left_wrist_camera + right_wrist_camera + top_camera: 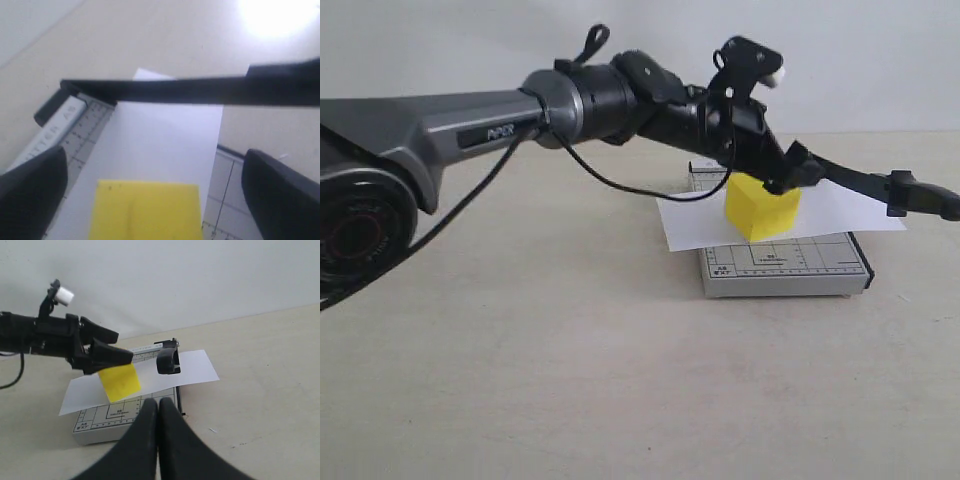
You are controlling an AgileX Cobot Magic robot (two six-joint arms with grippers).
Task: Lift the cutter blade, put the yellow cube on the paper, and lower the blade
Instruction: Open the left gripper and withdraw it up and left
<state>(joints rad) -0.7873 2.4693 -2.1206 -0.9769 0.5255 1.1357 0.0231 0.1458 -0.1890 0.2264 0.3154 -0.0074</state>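
**Desk:** Where is the cube?

**Operator:** On my screens the yellow cube [761, 208] sits on the paper [840, 215], which lies across the grey cutter base [785, 268]. My left gripper [155, 151] hangs just over it. Its fingers [30, 190] are spread wide, one to each side of the cube and neither touching it.

**Desk:** And the blade?

**Operator:** The cutter blade [855, 178] is lifted off the paper beside the cube, handle out to the right. My right gripper [159, 404] hovers apart from the cutter, fingers pressed together, holding nothing.

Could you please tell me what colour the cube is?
The cube is bright yellow, clearest in the exterior view.
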